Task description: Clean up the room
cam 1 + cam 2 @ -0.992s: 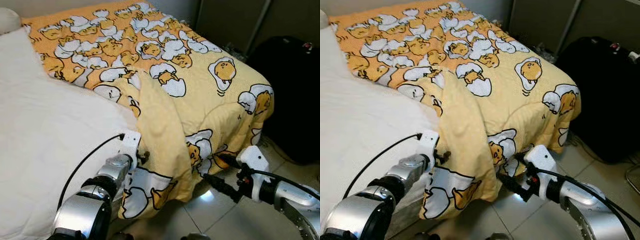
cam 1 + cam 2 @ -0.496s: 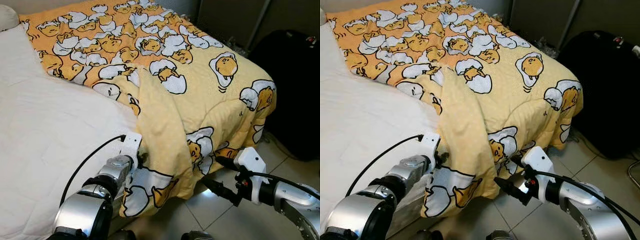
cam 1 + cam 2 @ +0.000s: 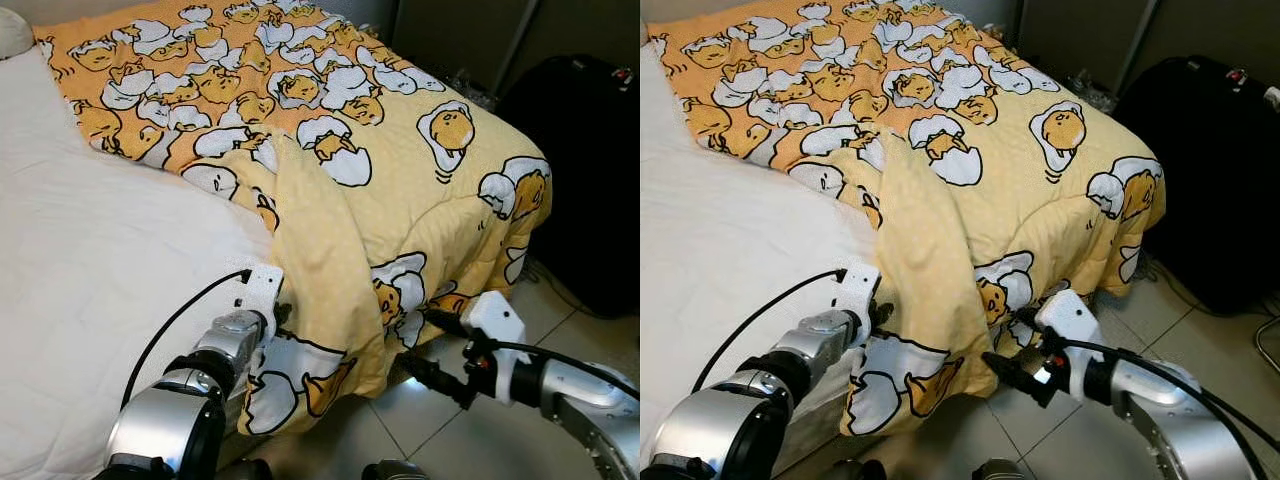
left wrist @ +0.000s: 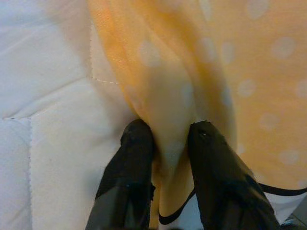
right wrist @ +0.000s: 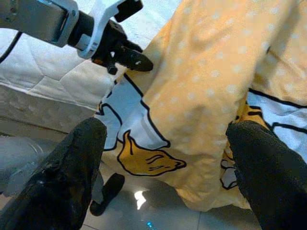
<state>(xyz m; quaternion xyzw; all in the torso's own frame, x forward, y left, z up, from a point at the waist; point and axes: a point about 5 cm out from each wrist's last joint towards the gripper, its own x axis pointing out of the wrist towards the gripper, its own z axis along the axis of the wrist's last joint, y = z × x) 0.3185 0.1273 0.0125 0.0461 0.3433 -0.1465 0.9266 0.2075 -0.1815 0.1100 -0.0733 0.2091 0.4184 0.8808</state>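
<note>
Across the far half of the bed (image 3: 90,260) a yellow-orange quilt (image 3: 400,190) printed with white-and-yellow egg figures is spread, its near edge folded back in a raised ridge and hanging over the bed's side down toward the tiled floor (image 3: 450,430). The nearer part of the bed is seen uncovered, showing a white quilted mattress cover (image 4: 57,120).

At the bed's side edge, where the hanging fold meets the mattress, the left hand (image 4: 168,143) is recorded closed on the quilt: in the left wrist view a pinch of yellow fabric is held between the two black fingers (image 4: 134,143). A black cable (image 3: 175,320) is noted running from the white wrist bracket back along the silver left arm.

Lower and to the right, the right hand (image 3: 428,345) is held just beside the draped lower edge of the quilt, above the floor. Its fingers are spread wide apart and nothing is gripped; in the right wrist view the hanging fabric is framed between them without visible contact. A bright reflection is seen on the tiles beneath the hem.

Against the wall to the right of the bed a large black suitcase (image 3: 585,180) is seen standing on the floor, well apart from both hands.
</note>
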